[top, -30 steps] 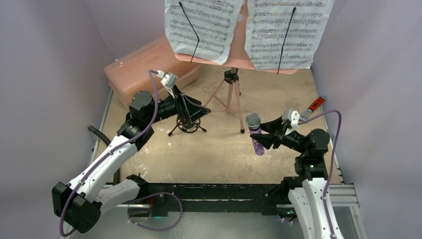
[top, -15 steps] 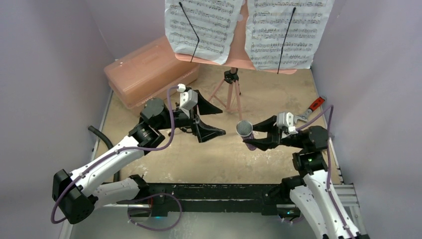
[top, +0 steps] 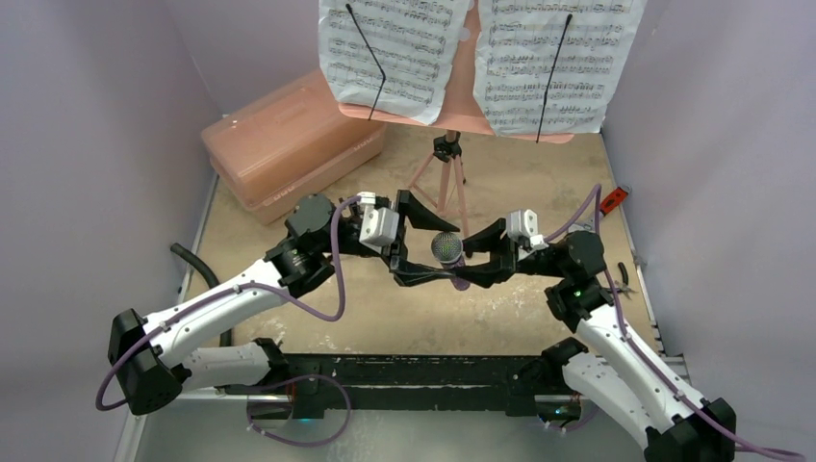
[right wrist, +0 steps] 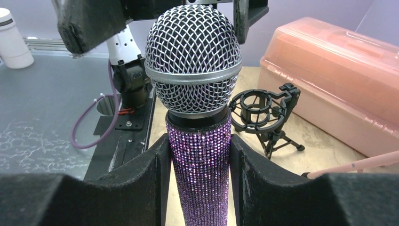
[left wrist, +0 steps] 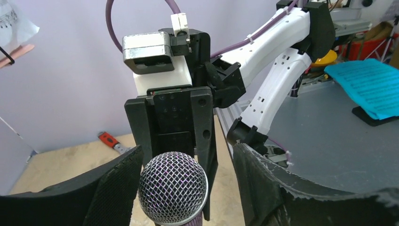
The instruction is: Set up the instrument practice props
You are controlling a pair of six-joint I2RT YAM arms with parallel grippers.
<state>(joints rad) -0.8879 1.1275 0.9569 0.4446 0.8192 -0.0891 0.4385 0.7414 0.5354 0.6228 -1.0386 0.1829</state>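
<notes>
My right gripper (right wrist: 201, 188) is shut on the glittery purple microphone (right wrist: 201, 179), its pads pressed on both sides of the body. The mesh head (top: 446, 248) points toward the left arm over the middle of the table. My left gripper (left wrist: 188, 188) stands open around that head (left wrist: 173, 187), with a gap on its right side. The small black shock-mount tripod (right wrist: 263, 115) stands on the table beyond. The pink music stand (top: 443, 178) is at the back, with two sheet-music pages (top: 395, 48) (top: 553, 58) on its desk.
A big pink plastic case (top: 289, 135) lies at the back left. A red-handled wrench (top: 613, 200) rests by the right wall, and dark pliers (top: 624, 275) lie nearer. Purple walls close in both sides. A black frame rail (top: 404, 371) runs along the near edge.
The left gripper has swung right, away from the shock-mount tripod, and now brackets the microphone head, its jaws narrowing slightly. The right gripper carried the microphone left and tipped it toward the left arm.
</notes>
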